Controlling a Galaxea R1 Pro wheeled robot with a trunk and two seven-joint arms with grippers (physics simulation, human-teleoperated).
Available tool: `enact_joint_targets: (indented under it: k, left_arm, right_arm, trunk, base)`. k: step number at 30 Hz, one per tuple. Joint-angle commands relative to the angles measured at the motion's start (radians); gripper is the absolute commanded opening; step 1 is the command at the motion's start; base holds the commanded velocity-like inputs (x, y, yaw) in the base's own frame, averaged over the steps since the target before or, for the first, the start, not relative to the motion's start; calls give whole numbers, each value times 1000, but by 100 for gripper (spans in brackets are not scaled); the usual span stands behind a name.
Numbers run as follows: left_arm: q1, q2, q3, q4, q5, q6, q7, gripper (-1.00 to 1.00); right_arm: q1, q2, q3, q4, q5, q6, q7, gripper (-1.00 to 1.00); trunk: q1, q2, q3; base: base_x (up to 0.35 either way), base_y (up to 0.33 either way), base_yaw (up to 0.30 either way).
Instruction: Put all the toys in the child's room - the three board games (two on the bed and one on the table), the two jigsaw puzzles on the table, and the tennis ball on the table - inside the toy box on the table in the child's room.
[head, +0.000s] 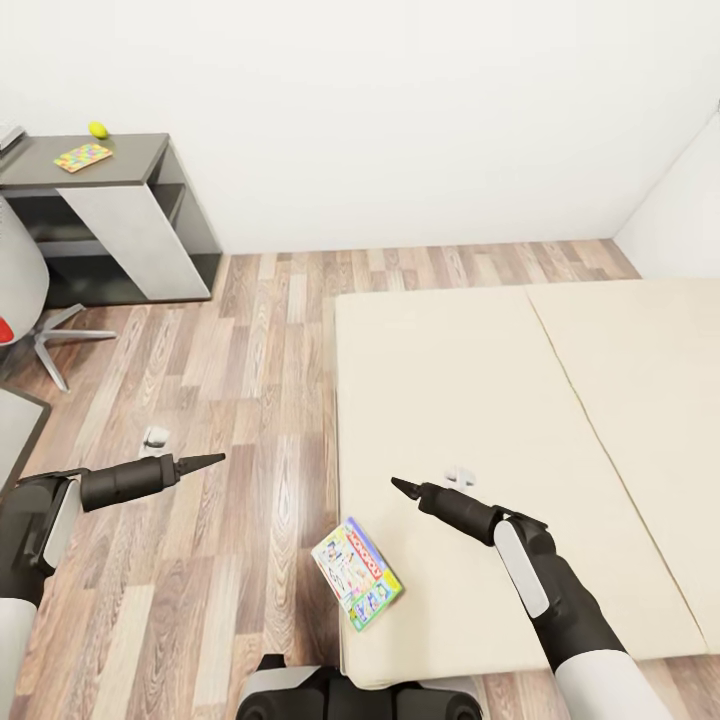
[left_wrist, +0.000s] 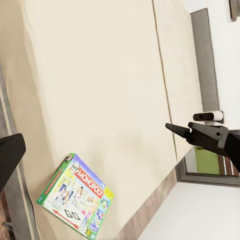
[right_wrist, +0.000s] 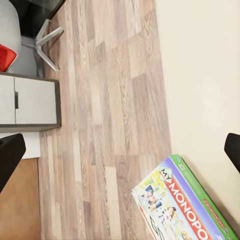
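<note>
A white-green board game (head: 357, 573) lies flat on the near left corner of the bed (head: 500, 400), slightly over its edge; it also shows in the wrist views (left_wrist: 75, 200) (right_wrist: 182, 207). My left gripper (head: 215, 459) hovers open over the floor, left of the bed. My right gripper (head: 398, 485) hovers open above the mattress just beyond the game, its fingers (right_wrist: 10, 155) wide apart and holding nothing. On the dark grey wing of the table (head: 140, 150), far back left, lie a jigsaw puzzle (head: 83, 156) and the tennis ball (head: 97, 129). The toy box is not identifiable.
A swivel chair (head: 30, 290) stands by the desk at the left. A light grey desk corner (head: 15, 420) juts in near my left arm. A small white camera sits on my left wrist. Open floor runs between desk and bed.
</note>
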Motion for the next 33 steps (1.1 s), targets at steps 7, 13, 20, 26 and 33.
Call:
enact_joint_targets:
  k: [7,13,20,26,33]
  left_arm:
    - [0,-1,0,0,2,8,-2,100]
    - [0,-1,0,0,2,8,-1,100]
    - [0,-1,-1,0,2,8,-1,100]
    - [0,-2,-2,0,2,8,0,100]
    - [0,-2,-2,0,2,8,0,100]
  right_arm:
    - [0,-2,1,0,-5,5,-1,100]
    - [0,-2,1,0,-4,5,-2,100]
    - [0,-4,1,0,-4,5,0,100]
    - [0,-5,1,0,-5,5,2,100]
    - [0,-4,1,0,-5,5,1,100]
  trunk:
    - [1,-1,10]
    - [1,-1,20]
    - [1,-1,31]
    - [1,-1,41]
    - [1,-1,53]
  base:
    - [0,0,0]
    - [0,0,0]
    - [0,0,0]
    - [0,0,0]
    - [0,0,0]
